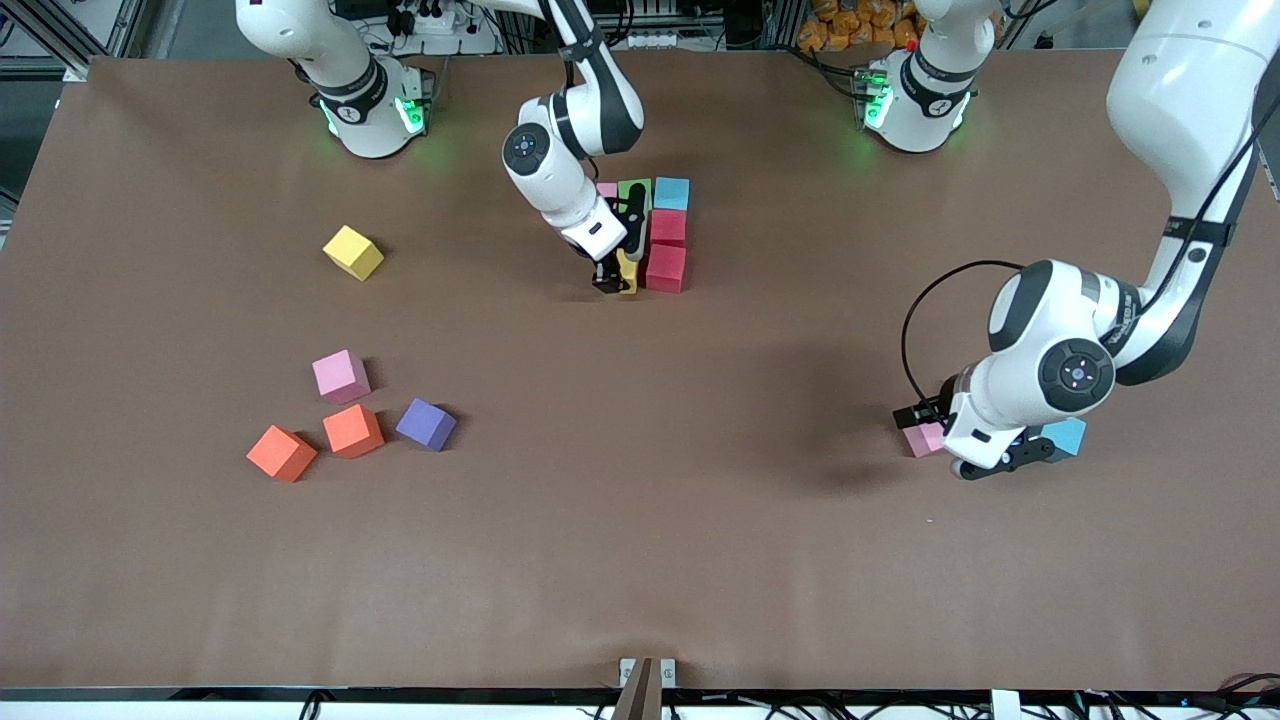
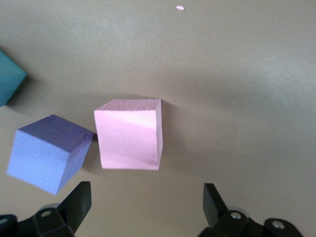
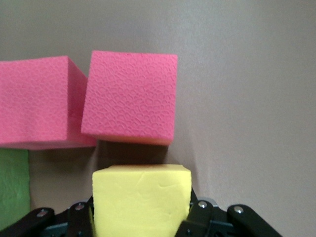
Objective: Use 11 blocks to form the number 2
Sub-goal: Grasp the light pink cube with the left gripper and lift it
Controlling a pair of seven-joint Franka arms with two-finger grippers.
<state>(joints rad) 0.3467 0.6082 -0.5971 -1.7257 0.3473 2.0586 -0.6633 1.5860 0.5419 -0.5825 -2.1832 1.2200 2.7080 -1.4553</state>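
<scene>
A partial digit lies mid-table: pink (image 1: 606, 189), green (image 1: 634, 190) and light blue (image 1: 671, 193) cubes in a row, with two red cubes (image 1: 668, 227) (image 1: 666, 268) below the light blue one. My right gripper (image 1: 618, 276) is shut on a yellow cube (image 1: 627, 272) (image 3: 141, 197), low beside the nearer red cube (image 3: 129, 98), which sits slightly askew. My left gripper (image 1: 1003, 458) (image 2: 145, 202) is open and empty above the table at the left arm's end. A pink cube (image 1: 925, 438) (image 2: 129, 133) lies just ahead of its fingertips, not between them.
A bluish-purple cube (image 2: 49, 153) lies beside the pink one, and a light blue cube (image 1: 1065, 435) close by. Toward the right arm's end lie loose yellow (image 1: 352, 252), pink (image 1: 341, 376), purple (image 1: 426, 424) and two orange cubes (image 1: 353, 430) (image 1: 281, 453).
</scene>
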